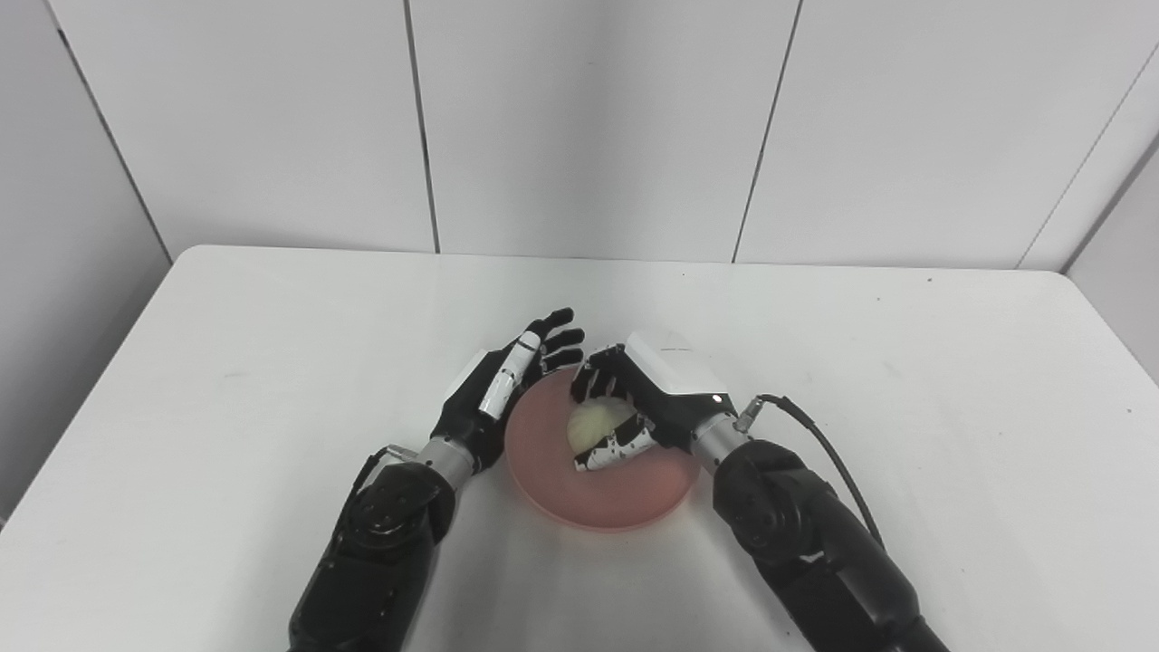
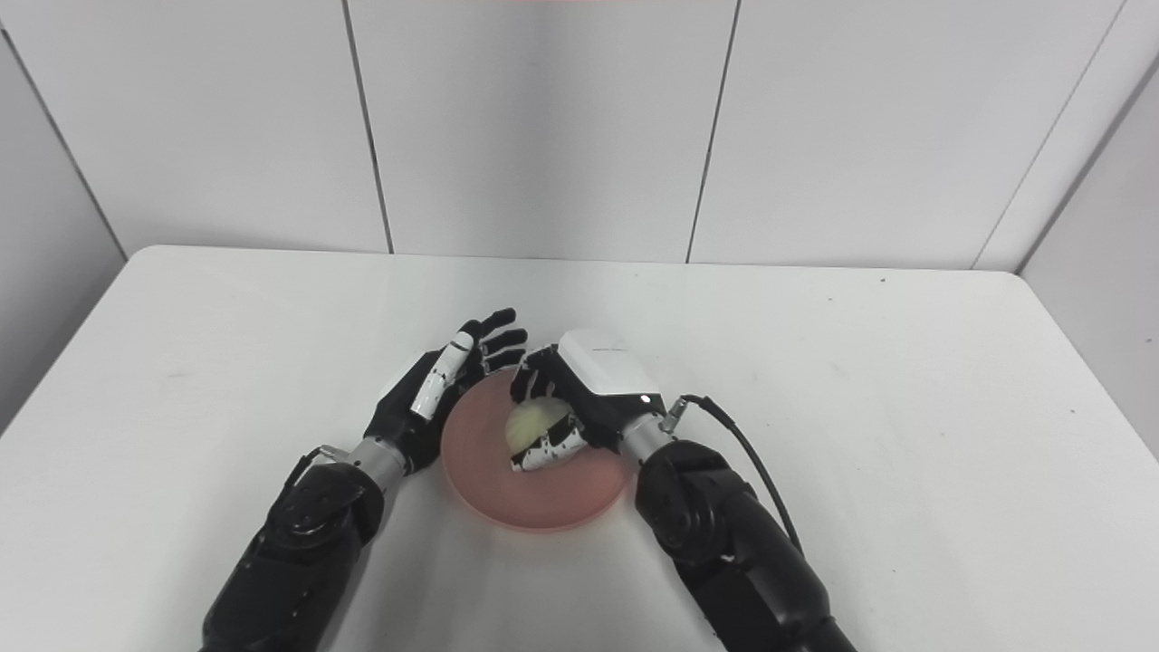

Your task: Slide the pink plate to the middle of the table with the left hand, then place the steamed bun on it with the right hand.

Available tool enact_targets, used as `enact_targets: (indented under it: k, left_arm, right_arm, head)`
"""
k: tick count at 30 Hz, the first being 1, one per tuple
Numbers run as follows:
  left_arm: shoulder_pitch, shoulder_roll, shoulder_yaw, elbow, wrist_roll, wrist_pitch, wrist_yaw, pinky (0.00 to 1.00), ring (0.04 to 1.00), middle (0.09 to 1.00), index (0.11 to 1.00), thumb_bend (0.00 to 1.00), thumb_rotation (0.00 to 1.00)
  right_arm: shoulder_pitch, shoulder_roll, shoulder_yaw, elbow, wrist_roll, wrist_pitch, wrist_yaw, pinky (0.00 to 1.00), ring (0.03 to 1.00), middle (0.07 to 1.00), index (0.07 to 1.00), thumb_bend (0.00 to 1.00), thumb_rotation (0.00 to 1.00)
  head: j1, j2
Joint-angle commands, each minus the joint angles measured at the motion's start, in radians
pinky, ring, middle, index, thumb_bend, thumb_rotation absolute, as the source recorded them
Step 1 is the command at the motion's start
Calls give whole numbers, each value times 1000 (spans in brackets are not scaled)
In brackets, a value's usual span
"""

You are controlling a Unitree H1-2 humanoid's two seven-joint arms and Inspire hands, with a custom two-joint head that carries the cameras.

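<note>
Now | right hand (image 1: 638, 398) grasping steamed bun (image 1: 598, 424) over pink plate (image 1: 625, 498) | left hand (image 2: 435, 389) released, beside plate

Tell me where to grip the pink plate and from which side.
Grip the pink plate by its raised rim at the near edge, coming from the front. That stretch is bare: the left robot hand flanks the left edge, and the right robot hand covers the bun above the far side.

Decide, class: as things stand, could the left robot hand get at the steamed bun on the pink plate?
Probably not cleanly. The right robot hand is wrapped around the steamed bun, covering its top and sides, while the open left robot hand sits at the pink plate rim.
</note>
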Motion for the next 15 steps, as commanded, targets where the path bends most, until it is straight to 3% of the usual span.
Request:
enact_targets:
  k: [1,3,4,7,9,15]
  left_arm:
    - [54,-12,-27,41,29,120,-13,835,861,879,871,388,1000]
    - [54,-14,-22,40,23,125,-13,823,849,869,861,385,1000]
    - [54,-15,-20,40,18,126,-15,823,848,869,861,384,1000]
    - [55,-14,-18,36,7,126,-30,824,861,873,874,384,1000]
    - [57,-13,-17,33,4,125,-35,822,865,870,874,393,985]
    - [63,-9,-16,22,5,127,-47,829,868,873,879,393,988]
  right_arm:
    - [-27,-9,11,-59,-29,28,50,359,452,542,494,509,140]
    - [-29,-15,14,-96,-47,50,91,446,548,623,495,509,154]
    - [-30,-17,15,-117,-54,67,118,473,578,650,595,571,290]
    - [-31,-17,18,-183,-80,130,216,542,681,756,763,682,617]
    - [-27,-18,19,-209,-90,137,242,564,724,801,811,726,755]
    - [-23,-15,4,-286,-113,164,297,556,748,836,881,777,950]
  head:
    - [0,-1]
    - [-1,-2]
    - [-1,-3]
    - [-1,-3]
    - [-3,-4]
    - [-5,-5]
